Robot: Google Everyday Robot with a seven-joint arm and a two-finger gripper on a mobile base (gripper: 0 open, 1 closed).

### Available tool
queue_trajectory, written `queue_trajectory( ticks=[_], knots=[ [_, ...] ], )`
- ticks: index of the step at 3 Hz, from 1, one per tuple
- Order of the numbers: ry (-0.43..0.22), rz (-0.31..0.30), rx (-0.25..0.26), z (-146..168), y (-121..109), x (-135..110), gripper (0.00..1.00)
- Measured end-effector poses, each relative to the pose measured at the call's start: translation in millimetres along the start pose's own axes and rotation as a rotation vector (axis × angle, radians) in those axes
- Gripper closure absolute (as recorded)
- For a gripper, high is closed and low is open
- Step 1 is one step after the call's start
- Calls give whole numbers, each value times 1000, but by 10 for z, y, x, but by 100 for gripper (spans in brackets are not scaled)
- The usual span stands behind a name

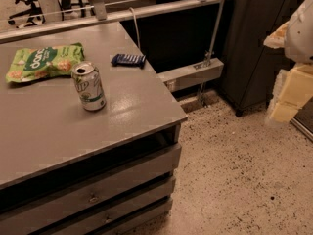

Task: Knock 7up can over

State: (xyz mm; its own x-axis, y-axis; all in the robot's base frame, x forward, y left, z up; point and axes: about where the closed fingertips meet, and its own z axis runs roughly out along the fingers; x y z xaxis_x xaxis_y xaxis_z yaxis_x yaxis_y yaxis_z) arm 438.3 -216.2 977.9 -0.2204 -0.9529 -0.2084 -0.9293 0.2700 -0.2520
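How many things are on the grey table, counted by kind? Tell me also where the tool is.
Drink can: 1 (standing upright)
Green snack bag: 1
Small blue packet: 1
Total: 3
The tool is at the right edge of the view, away from the table and touching none of these.

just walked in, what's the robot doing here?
Nothing is in contact yet. The 7up can stands upright on the gray table, with a green snack bag behind it to the left and a small dark blue packet behind it to the right. The end effector sits at the right edge of view, off the table and well clear of the can.
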Motion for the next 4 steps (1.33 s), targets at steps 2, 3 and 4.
queue_trajectory(
  ticks=[2, 3, 4],
  knots=[
    [-100, 0, -8, 95, -11, -259, 0],
    [-334, 19, -33, 340, -43, -903, 0],
    [-547, 23, -83, 463, 35, -1602, 0]
  ],
)
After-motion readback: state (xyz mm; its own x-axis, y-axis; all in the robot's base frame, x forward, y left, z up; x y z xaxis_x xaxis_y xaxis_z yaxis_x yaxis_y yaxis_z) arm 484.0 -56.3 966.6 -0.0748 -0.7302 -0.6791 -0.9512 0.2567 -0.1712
